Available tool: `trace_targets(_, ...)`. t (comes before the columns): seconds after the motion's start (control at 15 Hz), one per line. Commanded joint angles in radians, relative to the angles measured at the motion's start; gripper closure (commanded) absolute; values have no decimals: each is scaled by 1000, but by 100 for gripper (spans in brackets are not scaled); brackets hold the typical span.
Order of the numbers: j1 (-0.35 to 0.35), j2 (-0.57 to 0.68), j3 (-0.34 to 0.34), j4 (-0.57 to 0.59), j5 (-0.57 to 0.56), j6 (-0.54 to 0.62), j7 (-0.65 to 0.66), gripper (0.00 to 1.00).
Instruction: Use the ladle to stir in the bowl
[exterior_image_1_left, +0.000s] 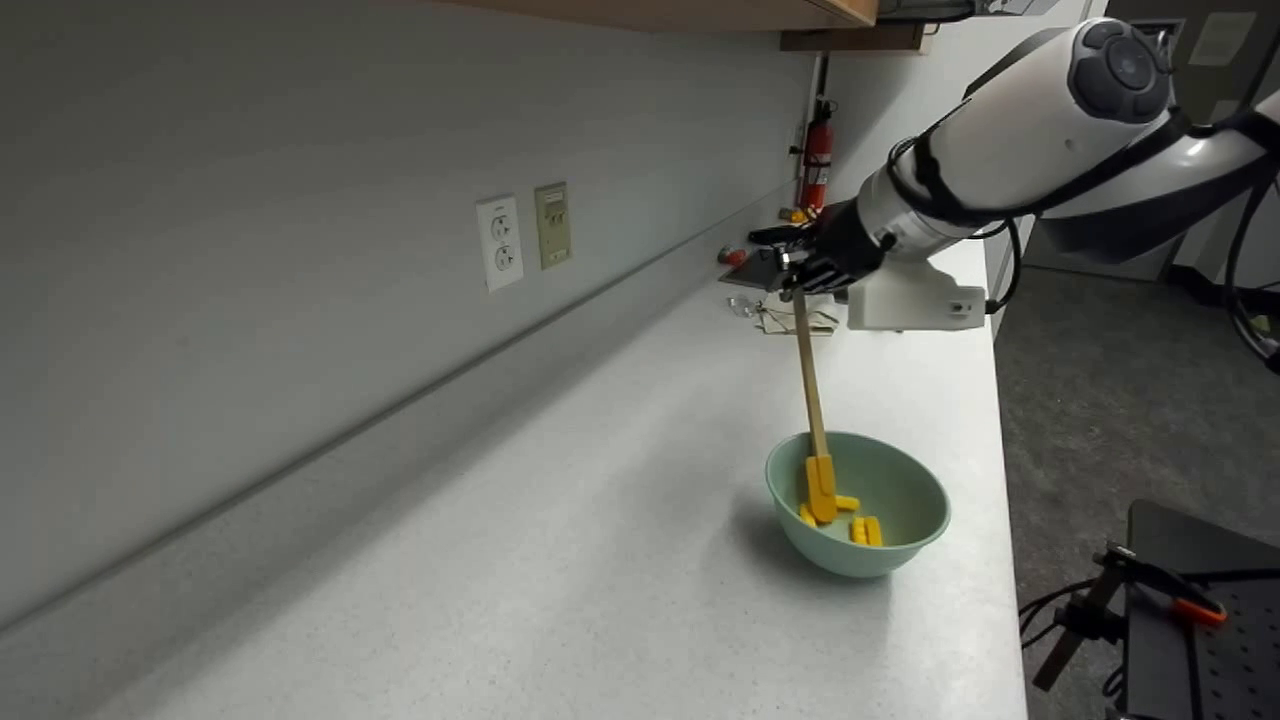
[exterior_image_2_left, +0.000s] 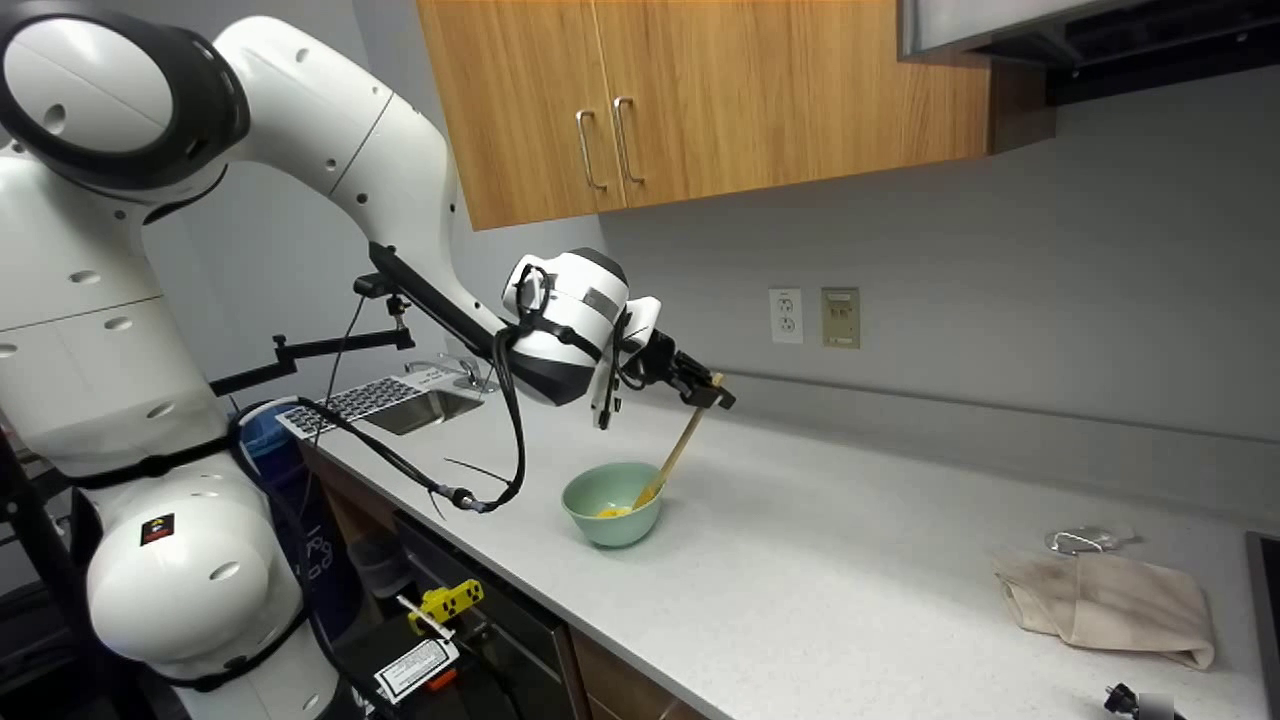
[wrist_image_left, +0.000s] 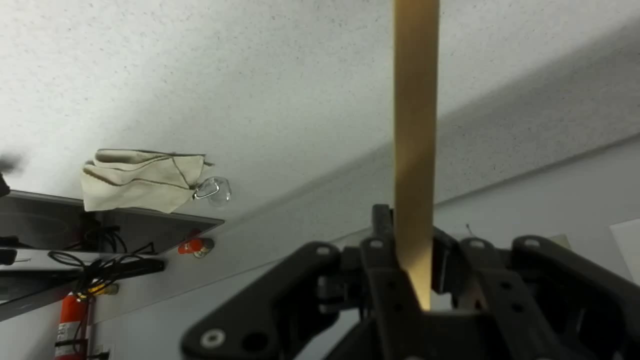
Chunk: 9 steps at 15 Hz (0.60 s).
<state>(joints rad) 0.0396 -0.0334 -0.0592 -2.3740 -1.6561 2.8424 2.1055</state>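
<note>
The long, wooden-handled, yellow-orange-tipped ladle (exterior_image_1_left: 812, 400) is slanting into the round, pale-green bowl (exterior_image_1_left: 845, 562), among yellow pieces (exterior_image_1_left: 867, 531); my black two-fingered gripper (wrist_image_left: 414, 255) is clasping it near the top. I am judging insertion done, some or all stirring remaining.

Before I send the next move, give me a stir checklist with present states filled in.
1. Gripper holding the ladle by its handle: ok.
2. Scoop end inside the bowl: ok.
3. Scoop end touching the bowl's bottom: cannot tell.
4. Yellow pieces in the bowl to stir: ok.
5. Bowl wholly on the counter, short of its edge: ok in both exterior views.
6. Bowl visible in the wrist view: not ok; watch it from the exterior views.
</note>
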Motion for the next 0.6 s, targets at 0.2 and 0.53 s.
trace_targets(0.2, 10, -5, 17, 32, -216, -102, 160, 98)
trace_targets(0.53, -4, 36, 6, 18, -133, 24, 92, 98)
